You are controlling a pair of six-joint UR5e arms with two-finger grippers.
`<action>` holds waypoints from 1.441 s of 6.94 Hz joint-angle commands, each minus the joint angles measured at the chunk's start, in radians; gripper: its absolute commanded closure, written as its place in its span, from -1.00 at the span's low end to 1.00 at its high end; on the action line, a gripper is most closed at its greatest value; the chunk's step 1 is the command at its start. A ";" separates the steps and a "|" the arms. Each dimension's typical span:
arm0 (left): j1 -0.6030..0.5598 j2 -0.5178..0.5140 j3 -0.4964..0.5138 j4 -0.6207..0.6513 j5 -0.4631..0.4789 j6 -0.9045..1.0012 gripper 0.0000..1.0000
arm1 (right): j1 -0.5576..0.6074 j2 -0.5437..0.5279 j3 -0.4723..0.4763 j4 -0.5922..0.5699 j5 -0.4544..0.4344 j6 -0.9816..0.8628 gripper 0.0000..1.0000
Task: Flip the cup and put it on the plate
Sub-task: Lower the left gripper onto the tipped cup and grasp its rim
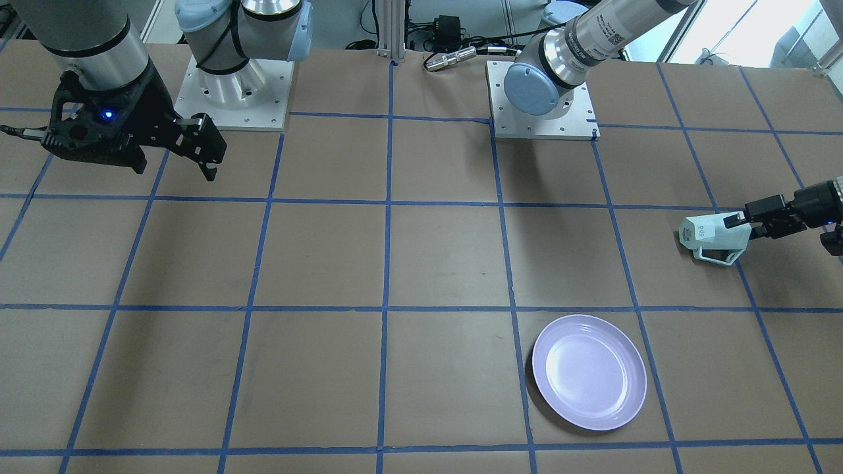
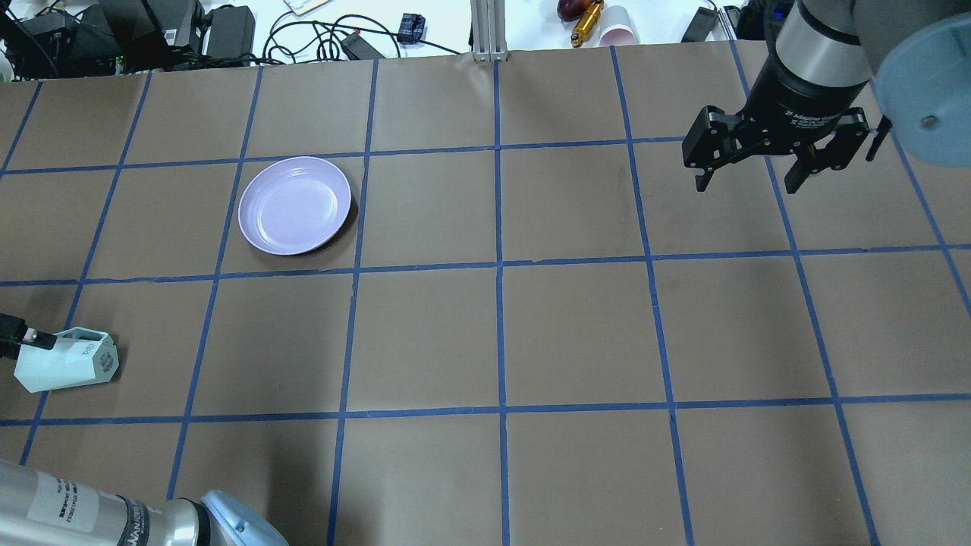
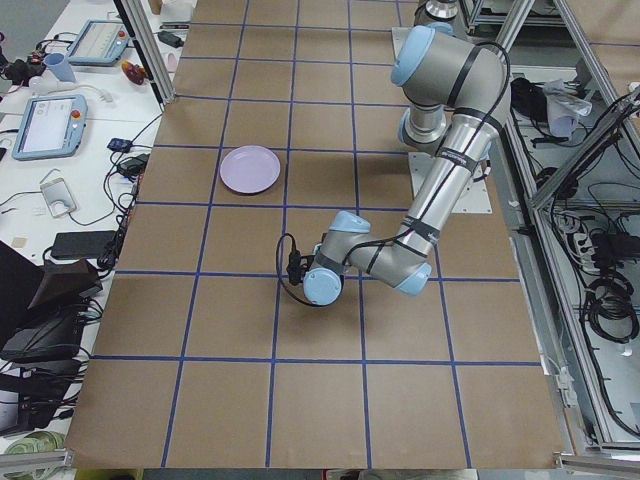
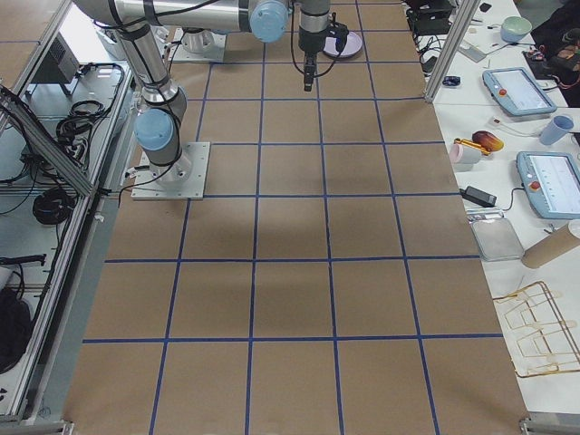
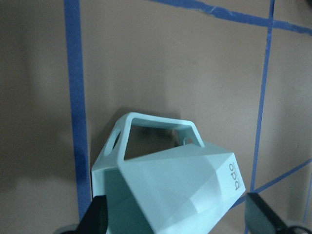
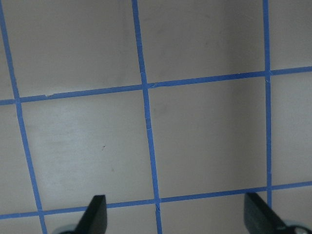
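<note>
The mint-green cup lies on its side near the table's left edge, its logo base towards the table's middle and its handle towards the far side. It also shows in the overhead view. My left gripper is open, with its jaws either side of the cup's mouth end. In the left wrist view one finger is at the cup's edge and the other stands a little off it. The lavender plate is empty, a square away from the cup. My right gripper is open and empty, high over the right side.
Brown paper with a blue tape grid covers the table. The arm bases stand on the robot's side. Cables, a cup and tools lie beyond the far edge. My left arm's elbow is high above the table.
</note>
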 commanded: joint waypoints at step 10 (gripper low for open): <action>-0.012 0.007 0.012 -0.027 -0.022 -0.112 1.00 | 0.000 0.000 0.000 0.000 0.000 0.000 -1.00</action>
